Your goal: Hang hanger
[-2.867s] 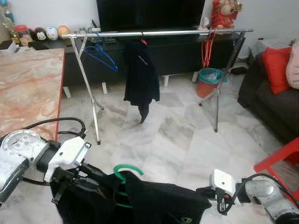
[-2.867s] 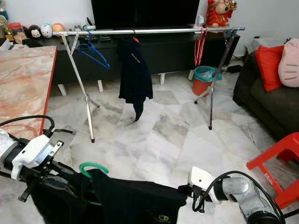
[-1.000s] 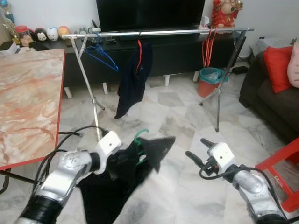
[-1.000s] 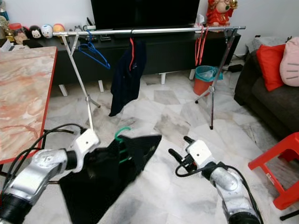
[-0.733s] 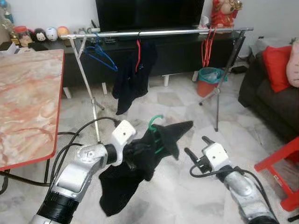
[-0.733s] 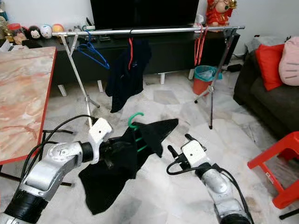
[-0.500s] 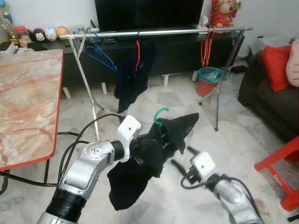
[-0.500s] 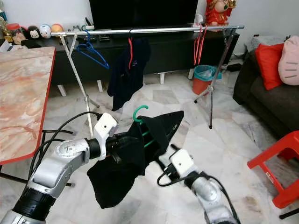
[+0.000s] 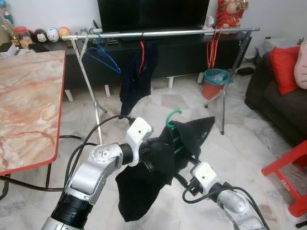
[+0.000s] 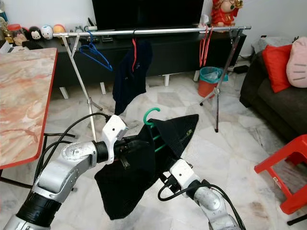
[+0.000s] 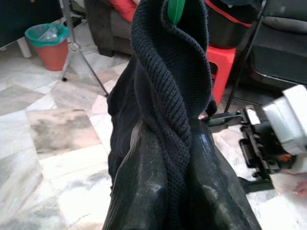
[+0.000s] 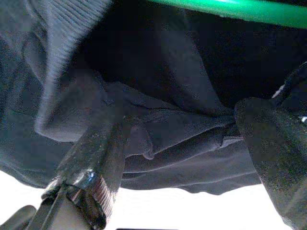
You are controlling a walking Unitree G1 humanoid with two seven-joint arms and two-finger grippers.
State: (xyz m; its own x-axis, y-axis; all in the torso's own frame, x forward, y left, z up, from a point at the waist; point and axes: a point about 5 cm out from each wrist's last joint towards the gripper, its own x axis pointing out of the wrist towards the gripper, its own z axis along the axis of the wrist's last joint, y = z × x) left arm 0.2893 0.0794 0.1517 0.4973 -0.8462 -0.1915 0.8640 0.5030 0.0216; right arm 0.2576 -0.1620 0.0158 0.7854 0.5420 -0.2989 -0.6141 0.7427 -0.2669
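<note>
Hanger (image 10: 154, 125), green, with black garment (image 10: 132, 177) draped on it, held mid-air short of rail (image 9: 158, 33). Left gripper (image 11: 169, 191) clamped on garment collar, carrying it. Right gripper (image 12: 182, 139) spread wide beneath, probably supporting fabric.

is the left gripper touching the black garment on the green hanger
Touching. Left wrist view shows the left gripper fingers clamped on a fold of the black garment.
</note>
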